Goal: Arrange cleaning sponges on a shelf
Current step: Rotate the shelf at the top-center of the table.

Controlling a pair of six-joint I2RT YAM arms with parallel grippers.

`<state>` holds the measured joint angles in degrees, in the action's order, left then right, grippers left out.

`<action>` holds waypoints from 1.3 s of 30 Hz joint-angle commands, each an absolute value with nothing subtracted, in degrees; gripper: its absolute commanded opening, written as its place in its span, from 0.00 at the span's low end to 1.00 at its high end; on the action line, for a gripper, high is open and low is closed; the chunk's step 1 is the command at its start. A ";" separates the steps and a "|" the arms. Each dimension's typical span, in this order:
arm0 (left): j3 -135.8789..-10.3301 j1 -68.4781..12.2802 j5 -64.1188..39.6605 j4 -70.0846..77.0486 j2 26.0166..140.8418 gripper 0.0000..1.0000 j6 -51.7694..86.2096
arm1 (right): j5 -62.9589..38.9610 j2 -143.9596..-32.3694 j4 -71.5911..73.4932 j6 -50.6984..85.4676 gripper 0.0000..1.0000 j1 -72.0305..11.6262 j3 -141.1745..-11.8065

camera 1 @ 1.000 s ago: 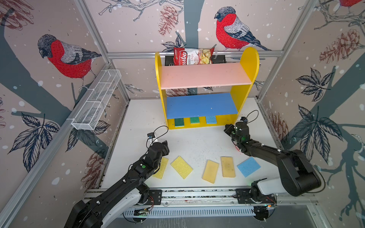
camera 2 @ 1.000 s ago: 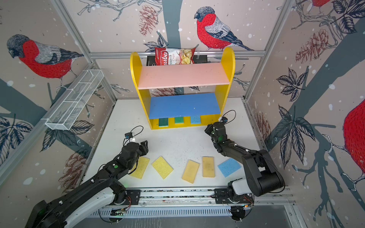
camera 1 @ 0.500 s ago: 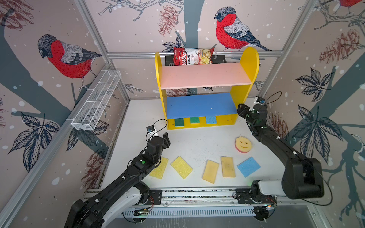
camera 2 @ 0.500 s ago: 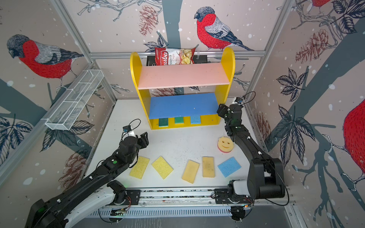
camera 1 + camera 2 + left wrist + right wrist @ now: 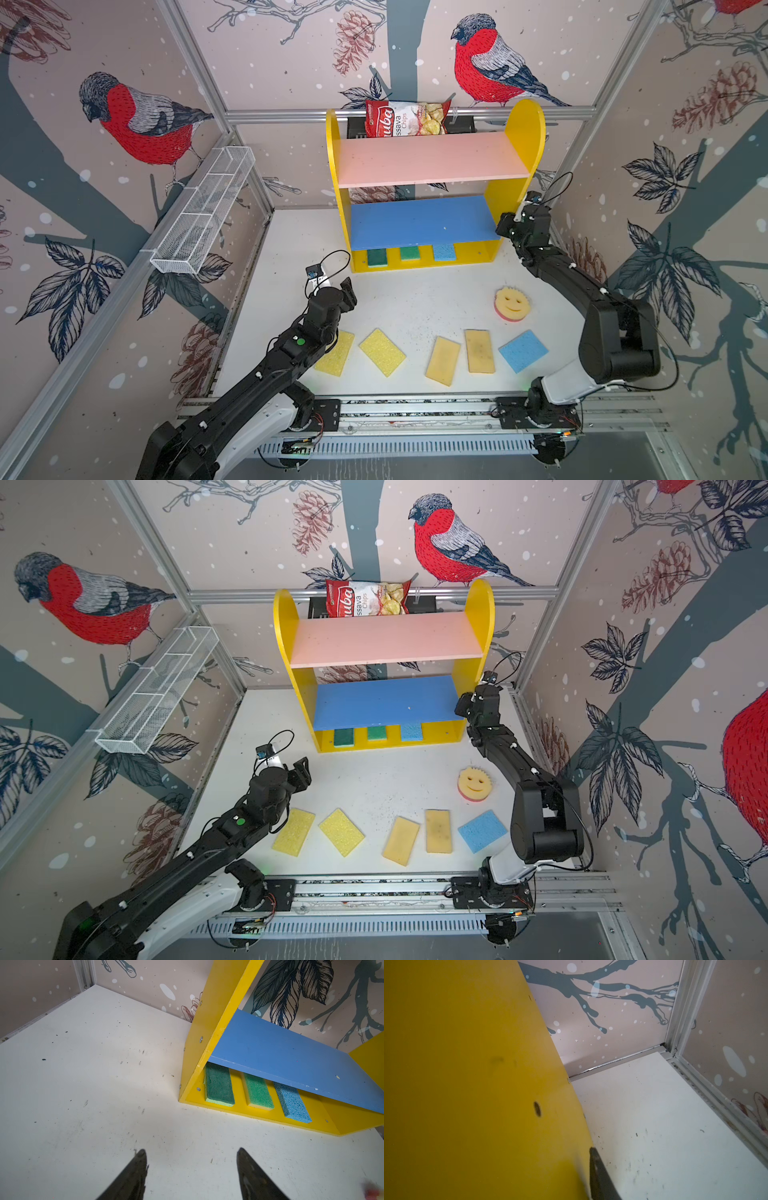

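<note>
The right gripper (image 5: 503, 226) now sits at the right end of the shelf (image 5: 432, 160) instead of over the round smiley sponge (image 5: 512, 303), which lies uncovered, and the left gripper (image 5: 349, 293) is up off the leftmost yellow sponge (image 5: 336, 354).

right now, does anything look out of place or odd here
The red chips bag sits behind the top board of the shelf, and it is no sponge. The right gripper is close against its yellow side panel; the wrist view shows only one finger.

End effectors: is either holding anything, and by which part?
Left end effector open, empty. Right end effector sits at the shelf's side panel edge; grip cannot be told.
</note>
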<state>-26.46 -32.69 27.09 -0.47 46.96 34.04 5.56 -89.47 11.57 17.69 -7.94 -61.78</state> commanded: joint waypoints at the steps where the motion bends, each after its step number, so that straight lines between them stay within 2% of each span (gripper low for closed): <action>1: -26.45 -32.43 27.62 0.77 47.13 0.68 33.57 | 10.32 -87.67 14.15 15.44 0.13 -10.93 -61.27; 4: -26.54 -32.28 27.16 0.92 47.56 0.68 33.71 | 13.51 -85.66 13.86 13.99 0.06 -13.95 -60.53; 7: -26.37 -32.28 26.96 1.43 47.66 0.68 33.58 | 15.10 -83.73 13.03 14.54 0.03 -15.63 -59.61; 17: -24.90 -32.04 26.15 1.15 46.34 0.68 34.10 | 15.56 -80.95 10.50 17.24 0.04 -12.50 -57.80; 18: -24.79 -32.00 26.06 1.26 46.12 0.68 34.25 | 15.56 -80.55 10.52 17.23 0.07 -12.40 -57.52; 23: -24.78 -32.04 25.55 1.30 46.11 0.68 34.41 | 14.97 -78.35 9.22 17.87 0.46 -12.48 -56.91; 25: -25.11 -32.02 25.14 1.03 46.05 0.68 34.47 | 15.38 -77.21 8.33 18.55 0.54 -12.48 -56.60; 30: -24.87 -32.01 25.00 -0.88 44.43 0.67 35.44 | 17.08 -72.16 5.39 20.35 0.59 -14.67 -54.67; 39: -23.47 -32.00 26.19 -6.19 39.88 0.69 36.64 | 23.90 -61.84 -1.66 25.40 0.62 -30.74 -46.51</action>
